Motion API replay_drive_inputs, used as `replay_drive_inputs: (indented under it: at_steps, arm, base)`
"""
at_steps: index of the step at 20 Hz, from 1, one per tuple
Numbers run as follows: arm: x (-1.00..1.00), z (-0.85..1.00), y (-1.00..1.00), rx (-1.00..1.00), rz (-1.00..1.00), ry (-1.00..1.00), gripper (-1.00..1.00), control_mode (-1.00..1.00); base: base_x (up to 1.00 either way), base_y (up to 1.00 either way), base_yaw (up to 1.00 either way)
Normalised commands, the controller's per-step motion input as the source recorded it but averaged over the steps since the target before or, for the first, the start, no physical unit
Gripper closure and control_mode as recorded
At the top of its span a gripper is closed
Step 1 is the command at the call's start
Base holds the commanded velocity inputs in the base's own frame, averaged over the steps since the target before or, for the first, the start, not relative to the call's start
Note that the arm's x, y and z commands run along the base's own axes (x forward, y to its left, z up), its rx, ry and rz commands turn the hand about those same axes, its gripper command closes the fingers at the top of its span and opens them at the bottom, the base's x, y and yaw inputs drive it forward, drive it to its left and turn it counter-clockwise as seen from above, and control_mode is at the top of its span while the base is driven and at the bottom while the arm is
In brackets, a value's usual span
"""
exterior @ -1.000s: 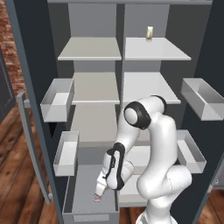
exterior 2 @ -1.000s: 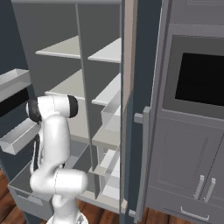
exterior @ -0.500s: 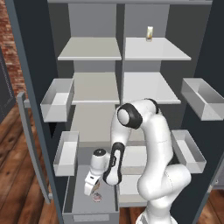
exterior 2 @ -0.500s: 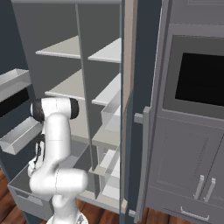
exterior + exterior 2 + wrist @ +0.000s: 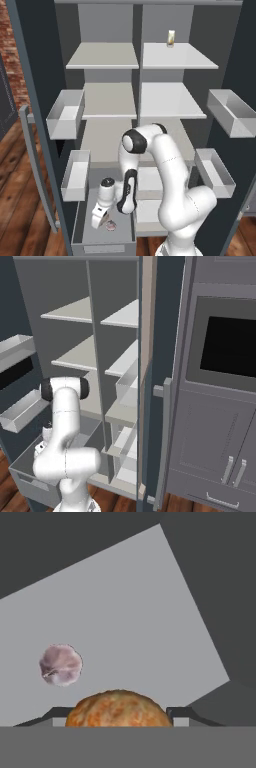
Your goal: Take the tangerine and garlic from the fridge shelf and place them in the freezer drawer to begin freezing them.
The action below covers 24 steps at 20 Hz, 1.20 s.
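- The end effector (image 5: 118,718) is clamped on the small round orange-brown tangerine (image 5: 118,709) at its sides, above the wide grey freezer drawer (image 5: 80,227)
- The tangerine seems light and soft: gentle hold
- The pinkish-white garlic bulb (image 5: 60,664) lies in the drawer

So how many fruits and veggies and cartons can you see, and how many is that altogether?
Tangerine: 1, between the gripper fingertips
Garlic: 1, lying in the freezer drawer
Pale carton: 1, on the top fridge shelf
Total: 3
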Motion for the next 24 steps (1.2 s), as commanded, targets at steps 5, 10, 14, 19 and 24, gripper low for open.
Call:
replay_drive_inputs:
  at_steps: [5, 10, 14, 19, 24]
  arm:
    - [0.48, -0.66, 0.21, 0.0, 0.0, 0.0, 1.0, -1.0]
    - [0.55, -0.66, 0.2, 0.0, 0.0, 0.0, 1.0, -1.0]
    - [0.46, -0.33, 0.18, 0.0, -0.02, 0.0, -1.0, -1.0]
    - [0.09, 0.28, 0.09, 0.0, -0.06, 0.03, -1.0, -1.0]
    - [-0.09, 0.75, 0.0, 0.0, -0.12, -0.01, -1.0, -1.0]
  base:
    - [0.0, 0.0, 0.0]
    - [0.0, 0.0, 0.0]
    - [0.0, 0.0, 0.0]
    - [0.0, 0.0, 0.0]
    - [0.0, 0.0, 0.0]
